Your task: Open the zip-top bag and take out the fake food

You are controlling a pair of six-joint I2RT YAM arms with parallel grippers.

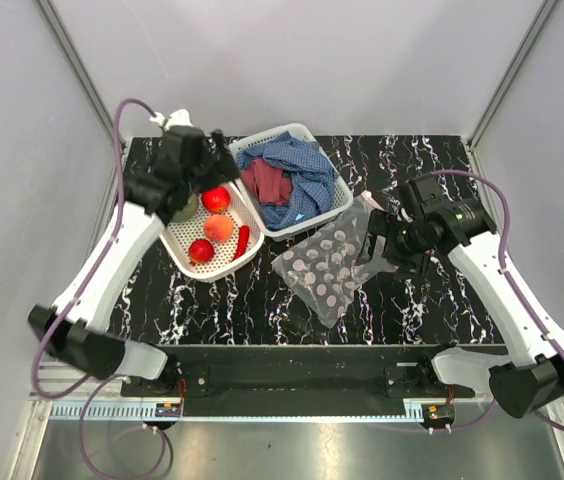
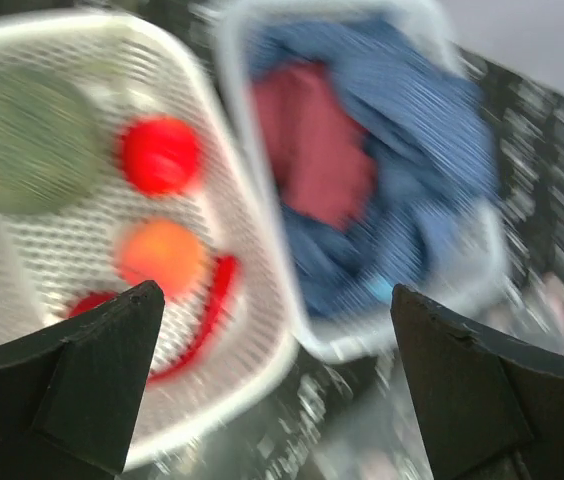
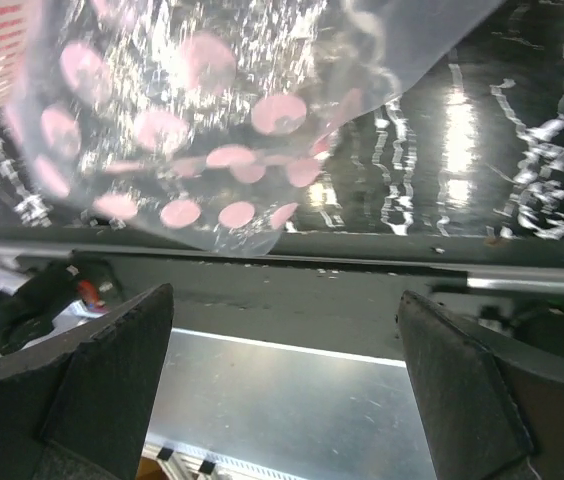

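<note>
The zip-top bag point(image 1: 327, 265), clear with pink dots, lies flat on the black marble table; I see no food inside it. It also shows in the right wrist view point(image 3: 212, 110). The fake food lies in the left white basket point(image 1: 177, 250): two red fruits point(image 1: 216, 198), an orange-peach fruit point(image 1: 219, 228) and a red chili point(image 1: 241, 242). The blurred left wrist view shows a red fruit point(image 2: 160, 155), the peach fruit point(image 2: 160, 255) and the chili point(image 2: 212, 310). My left gripper point(image 2: 274, 295) is open and empty above that basket point(image 1: 202, 170). My right gripper point(image 3: 287, 295) is open and empty at the bag's right edge point(image 1: 374, 245).
A second white basket point(image 1: 337, 200) at the back holds blue and red cloths point(image 1: 292, 175). A dull green round thing point(image 2: 27, 135) lies at the far end of the left basket. The table's front edge and a metal rail point(image 3: 292, 390) lie below the right gripper.
</note>
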